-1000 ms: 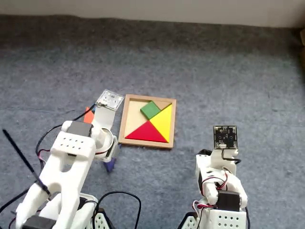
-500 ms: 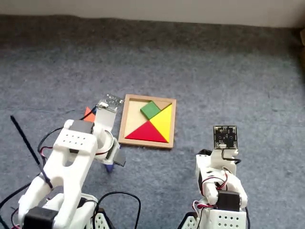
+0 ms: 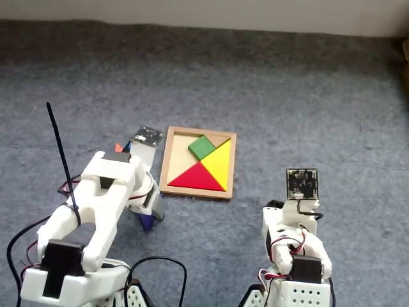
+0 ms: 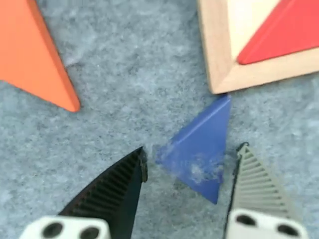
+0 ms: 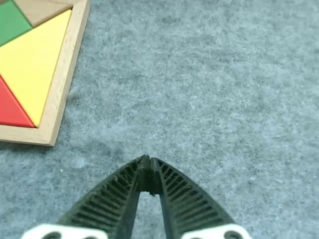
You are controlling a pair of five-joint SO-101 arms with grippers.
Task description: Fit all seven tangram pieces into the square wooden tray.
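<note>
The wooden tray [image 3: 195, 192] lies flat on the grey surface [image 3: 287, 83]. I can see four pieces seated in it: a green square [image 3: 202, 148], a yellow triangle, a red triangle and a small brown triangle, with bare wood on the left side. Just outside one tray corner lies a blue triangle [image 4: 199, 149]. Its tip looks to be touching that corner, though I can't be sure from this angle. My left hand [image 4: 192, 152] is low over the blue triangle, fingers apart on either side of it and not clamped. An orange triangle [image 4: 35, 55] lies nearby on the surface. My right hand [image 5: 149, 167] has its fingers together over bare surface, off to the side of the tray.
</note>
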